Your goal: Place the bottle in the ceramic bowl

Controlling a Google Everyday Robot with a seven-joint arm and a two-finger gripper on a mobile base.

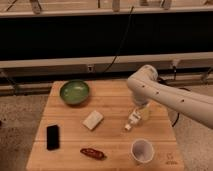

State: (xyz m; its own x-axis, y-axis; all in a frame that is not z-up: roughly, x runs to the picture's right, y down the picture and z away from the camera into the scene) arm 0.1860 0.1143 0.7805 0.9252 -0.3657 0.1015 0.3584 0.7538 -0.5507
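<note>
The arm (165, 97) is reaching in from the right edge of the wooden table (115, 95) and bending down, so the gripper (140, 113) is hanging low over the right half of the tabletop, its jaws standing wide apart and clamping nothing. The bottle (132, 120) is lying on its side just below the gripper, slanting with its white cap pointing toward the front edge; whether the fingers are touching its far end is not clear. The ceramic bowl (74, 93) is sitting near the far-left corner, well apart from the bottle, with nothing in it. A pale block (93, 120) is resting near the middle of the table, between bowl and bottle. A white cup (142, 150) is standing upright near the front edge, toward the right corner, a black phone (52, 137) is lying by the left edge, and a red object (93, 153) is lying along the front edge.
</note>
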